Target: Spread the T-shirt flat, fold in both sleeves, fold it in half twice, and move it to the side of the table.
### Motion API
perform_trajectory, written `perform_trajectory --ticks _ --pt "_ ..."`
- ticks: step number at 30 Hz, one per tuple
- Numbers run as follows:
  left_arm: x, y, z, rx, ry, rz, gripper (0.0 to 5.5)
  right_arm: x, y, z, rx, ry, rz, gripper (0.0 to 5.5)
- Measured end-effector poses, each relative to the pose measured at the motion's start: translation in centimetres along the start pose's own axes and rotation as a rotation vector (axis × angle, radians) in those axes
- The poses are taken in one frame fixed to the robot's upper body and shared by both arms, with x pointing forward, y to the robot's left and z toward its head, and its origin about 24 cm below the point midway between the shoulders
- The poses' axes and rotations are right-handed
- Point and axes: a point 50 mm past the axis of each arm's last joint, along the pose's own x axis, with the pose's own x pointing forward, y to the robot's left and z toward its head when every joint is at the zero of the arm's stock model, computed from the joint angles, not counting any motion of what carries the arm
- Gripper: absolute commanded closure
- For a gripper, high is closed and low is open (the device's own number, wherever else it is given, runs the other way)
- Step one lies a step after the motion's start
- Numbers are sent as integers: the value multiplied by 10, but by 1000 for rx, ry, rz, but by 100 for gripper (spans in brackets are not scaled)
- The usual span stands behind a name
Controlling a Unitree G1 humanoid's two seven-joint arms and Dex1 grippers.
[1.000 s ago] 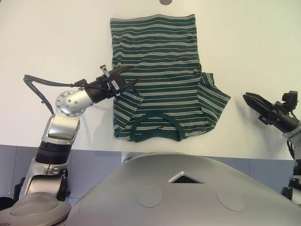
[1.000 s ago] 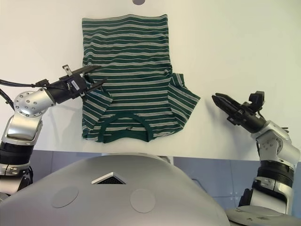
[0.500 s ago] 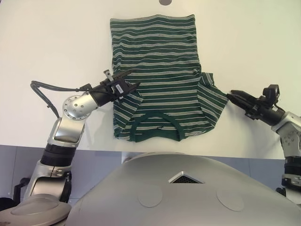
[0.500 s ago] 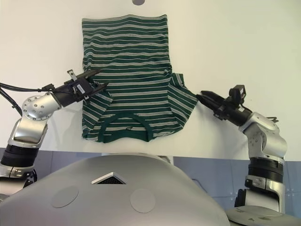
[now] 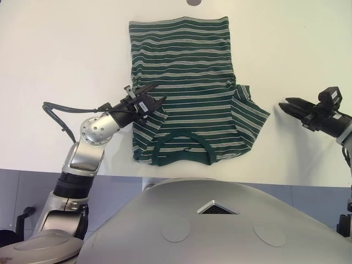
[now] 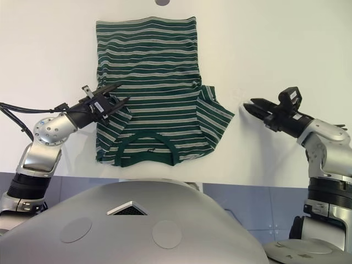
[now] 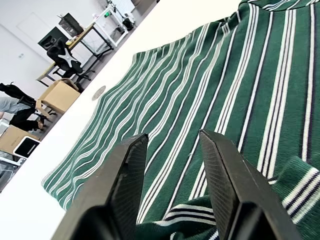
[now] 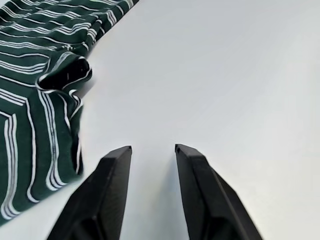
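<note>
Tabletop, white and matte (image 5: 66,49), carries the T-shirt (image 5: 187,82): dark green with pale stripes, lying near the middle of the desk's width, collar toward the near edge and hem close to the far edge. A small grey disc (image 5: 193,2) sits at the far edge just beyond the hem. Past the far edge, the left wrist view shows a room with a cardboard box (image 7: 59,96), a black office chair (image 7: 67,55) and work benches (image 7: 92,32).

Bare desk stretches wide on both sides of the shirt, out to the left and right edges. The sleeve on the robot's left lies turned in over the body; the right sleeve (image 5: 250,113) sticks out toward the right edge, rumpled.

The left arm comes in from the near-left corner, elbow bent. The left gripper (image 5: 157,92) is unclenched, grasping nothing, its fingers parted right at the folded left sleeve. The right arm reaches in from the right edge. The right gripper (image 5: 285,104) points at the right sleeve with bare desk between them, fingers likewise parted and empty.
</note>
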Motion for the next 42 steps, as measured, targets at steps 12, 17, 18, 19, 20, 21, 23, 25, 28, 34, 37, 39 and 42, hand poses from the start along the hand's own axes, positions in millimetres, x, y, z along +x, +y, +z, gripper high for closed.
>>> perform_trajectory --ticks 12,17,18,19,20,21,23,25,28,34,37,39,42 --pt "0 -7 -2 -10 11 -12 361 -4 16 -14 87 69 146 387" --pt "0 -11 -2 -13 14 -16 361 2 26 -16 60 95 205 387" --pt "0 -12 -2 -13 16 -16 361 3 27 -17 53 98 211 387" --pt "1 -13 -2 -15 15 -13 361 3 28 -17 44 101 213 387" --pt "1 -13 -2 -18 13 -8 361 4 27 -16 34 104 212 387" --pt "1 -13 -2 -18 13 -6 361 4 27 -16 24 105 210 387" --pt "2 -14 -2 -16 13 -7 361 7 27 -15 9 105 209 387" --pt "2 -14 -1 -16 13 -6 357 7 28 -15 5 102 209 405" --pt "2 -14 -1 -16 13 -6 357 10 28 -16 -3 102 209 458" --pt "2 -14 -1 -15 13 -5 357 11 29 -18 -3 104 215 548" --pt "2 -14 -2 -16 15 -5 357 11 29 -18 -3 102 216 548" --pt "2 -14 -2 -16 14 -5 357 11 29 -17 21 95 219 548" --pt "2 -13 -2 -15 12 -4 357 14 35 -10 69 38 255 548"
